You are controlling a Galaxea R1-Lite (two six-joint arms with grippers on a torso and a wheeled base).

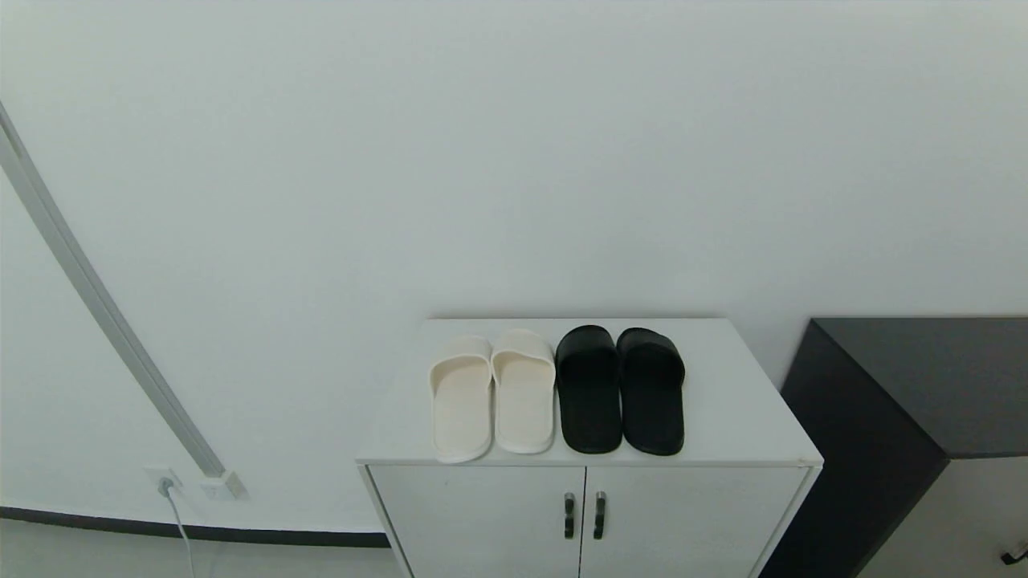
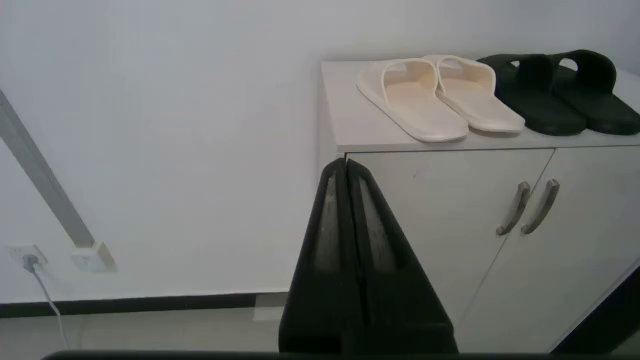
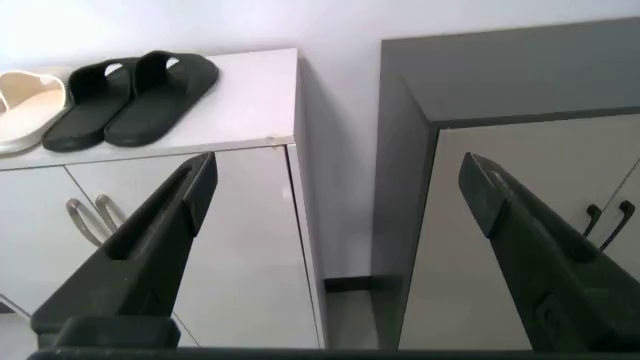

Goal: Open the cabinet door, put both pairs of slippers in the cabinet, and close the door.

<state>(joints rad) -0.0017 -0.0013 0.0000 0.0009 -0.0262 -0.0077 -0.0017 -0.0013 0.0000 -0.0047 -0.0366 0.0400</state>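
Starting state: nothing done yet, as I read it. Both doors (image 1: pixel 474 522) of the cabinet (image 1: pixel 723 417) are closed, and both pairs sit on its top.
Left to do: open a door, stow the white pair, stow the black pair, close up. All of it.
White pair (image 1: pixel 491 397): on the left half of the cabinet top, toes to the wall, heels at the front edge, the two slippers touching side by side.
Black pair (image 1: pixel 620 391): just right of the white pair and touching it, same heading.
Left tool (image 2: pixel 347 190): fingers pressed together, holding nothing. It hangs low before the cabinet's left side, apart from it.
Right tool (image 3: pixel 337 170): jaws wide apart, empty. It is low near the cabinet's right front corner.
Slipper build: one-piece moulded slides with a matte skin, a broad arched strap and rounded soles. They look like foam or soft rubber, so I expect them to be light and slightly squashy.
Cabinet build: white, with smooth flat panels and square edges. Probably laminate board.
Handles (image 1: pixel 584 514): two slim vertical bar pulls, dark and metal-looking, side by side where the doors meet.
Dark cabinet (image 1: pixel 923 377): matte dark grey box standing near the right side.
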